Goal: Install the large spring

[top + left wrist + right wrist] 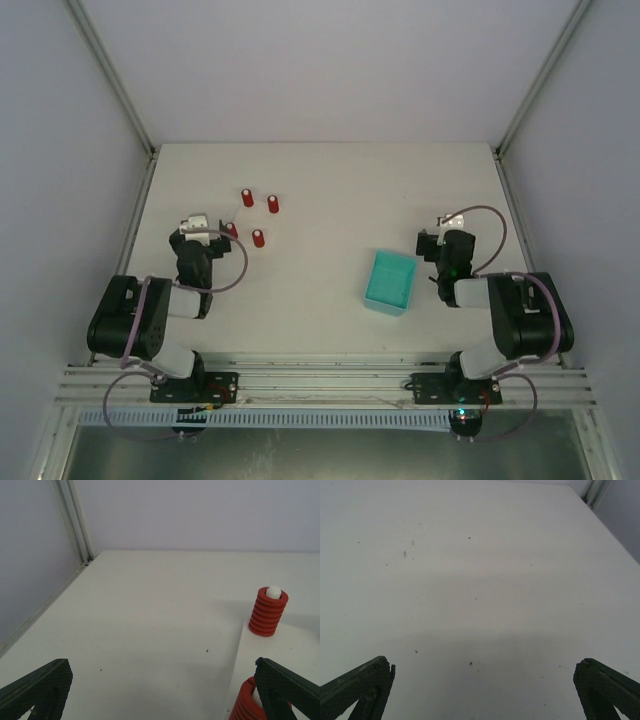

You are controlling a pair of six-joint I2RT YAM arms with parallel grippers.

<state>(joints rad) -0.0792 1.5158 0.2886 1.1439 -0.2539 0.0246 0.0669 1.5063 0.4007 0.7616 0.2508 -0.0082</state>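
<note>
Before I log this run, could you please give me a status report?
Left gripper open, empty. Right gripper open, empty. Four red springs upright, nearest beside left gripper. Teal bin aside.

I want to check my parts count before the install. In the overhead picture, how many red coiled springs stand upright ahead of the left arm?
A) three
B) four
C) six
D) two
B: the overhead view shows four red coiled springs, standing upright in a loose cluster.
</note>
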